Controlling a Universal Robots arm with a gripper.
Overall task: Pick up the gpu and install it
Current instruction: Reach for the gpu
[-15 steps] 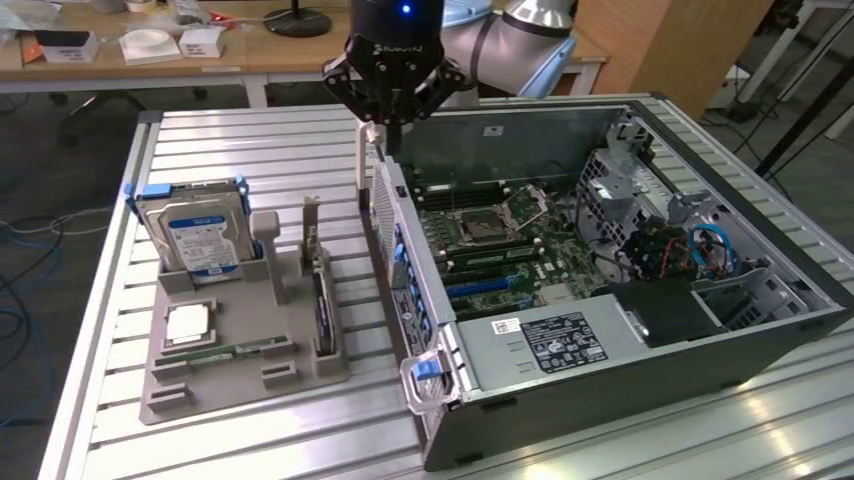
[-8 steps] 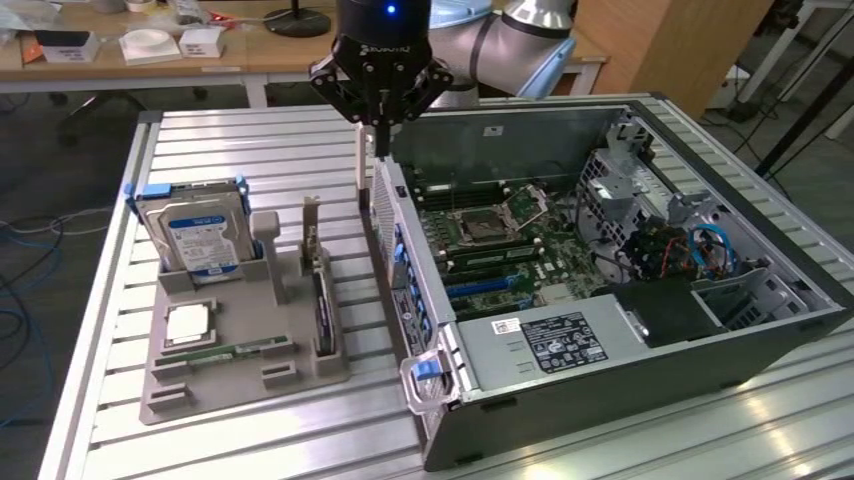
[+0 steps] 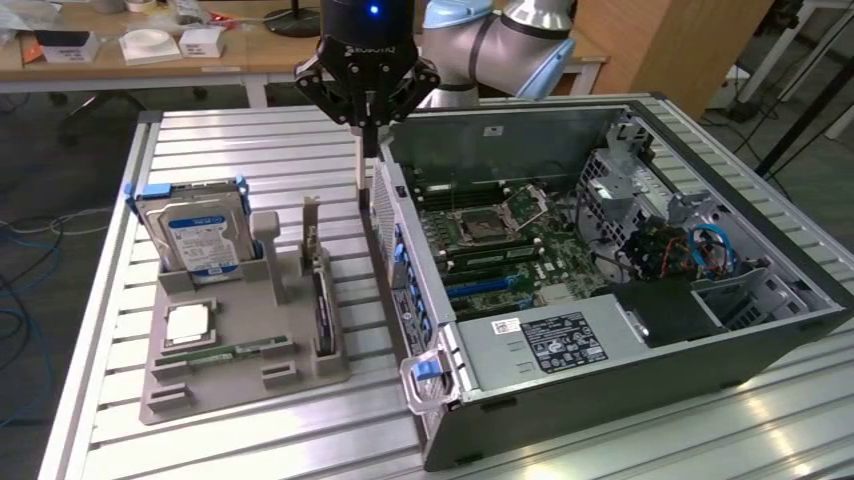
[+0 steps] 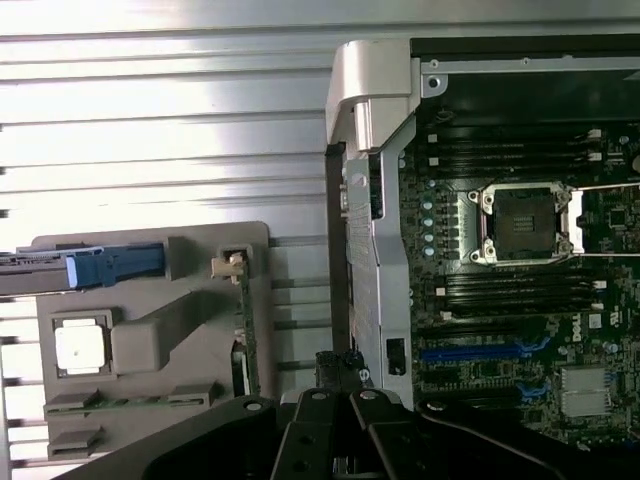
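While claw (image 3: 363,180) hangs pinched together | computer case (image 3: 601,400) at four o'clock | tray (image 3: 214,385) at seven o'clock holds upright gpu (image 3: 319,295), hard drive (image 3: 200,235)

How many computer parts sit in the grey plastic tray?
4: silver boxy hard drive upright at the far end; square silver processor lying before it; slim green memory stick nearest; thin black gpu card on edge, toward the open computer case.
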